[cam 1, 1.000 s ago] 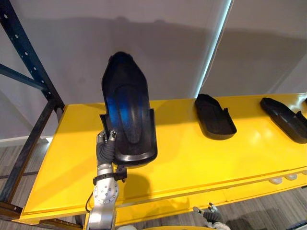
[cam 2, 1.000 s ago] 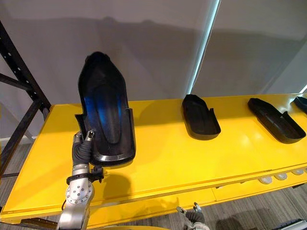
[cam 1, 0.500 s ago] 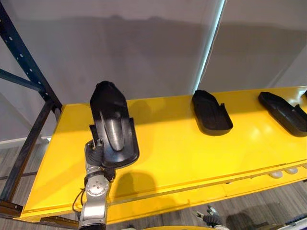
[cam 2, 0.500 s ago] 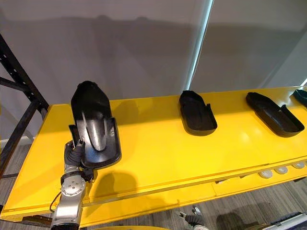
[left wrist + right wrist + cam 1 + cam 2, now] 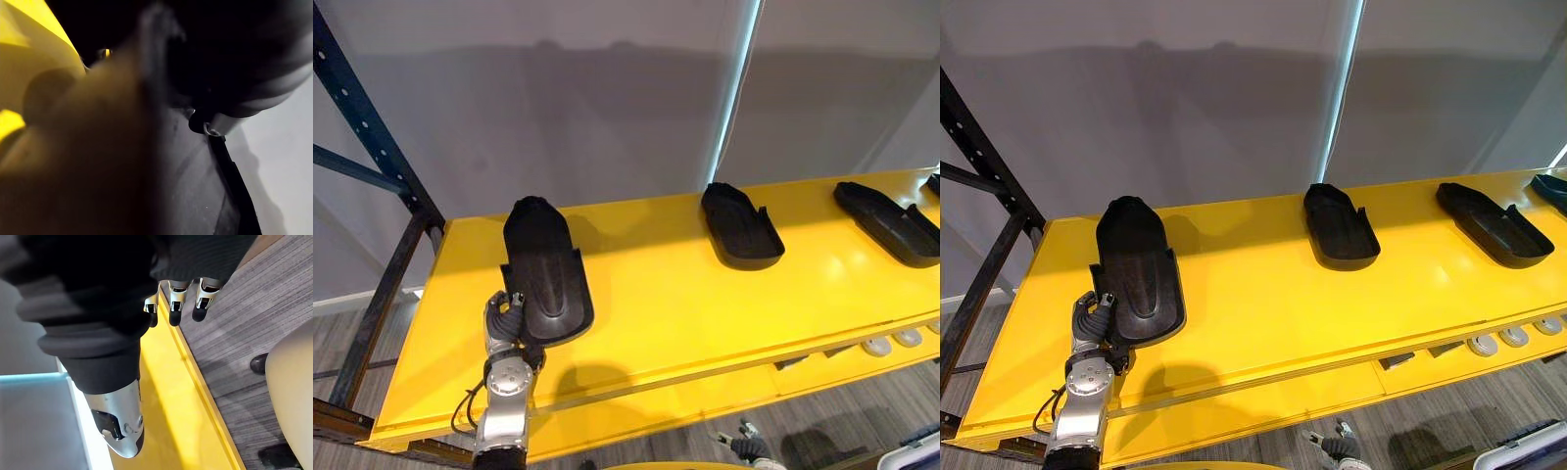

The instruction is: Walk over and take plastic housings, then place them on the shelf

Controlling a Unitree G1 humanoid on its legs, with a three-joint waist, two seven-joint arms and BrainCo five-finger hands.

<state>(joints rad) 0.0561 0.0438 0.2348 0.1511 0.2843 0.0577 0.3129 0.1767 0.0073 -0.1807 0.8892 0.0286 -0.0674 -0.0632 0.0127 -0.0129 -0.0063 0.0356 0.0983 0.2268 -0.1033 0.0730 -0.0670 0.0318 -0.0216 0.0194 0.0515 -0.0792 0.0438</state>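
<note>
A long black plastic housing [image 5: 544,270] is held hollow side up just above the left part of the yellow shelf [image 5: 685,299]. My left hand [image 5: 504,316] is at its near left corner, with fingers and thumb curled on the rim. In the left wrist view the dark housing [image 5: 234,54] sits very close over the yellow surface. My right hand [image 5: 174,301] hangs low in front of the shelf's edge, over the floor, fingers relaxed and holding nothing. It also shows small at the bottom of the left eye view [image 5: 741,446].
Two more black housings [image 5: 739,226] [image 5: 891,221] lie further right on the shelf, and a third [image 5: 1552,186] peeks in at the right edge. A dark blue rack upright [image 5: 372,147] stands at the left. A grey wall backs the shelf. Pale round parts [image 5: 891,343] sit under its right front.
The housing, held up tilted a second ago, has come down nearly onto the shelf, its far end still a little raised, with my left hand still on it. The camera has shifted slightly.
</note>
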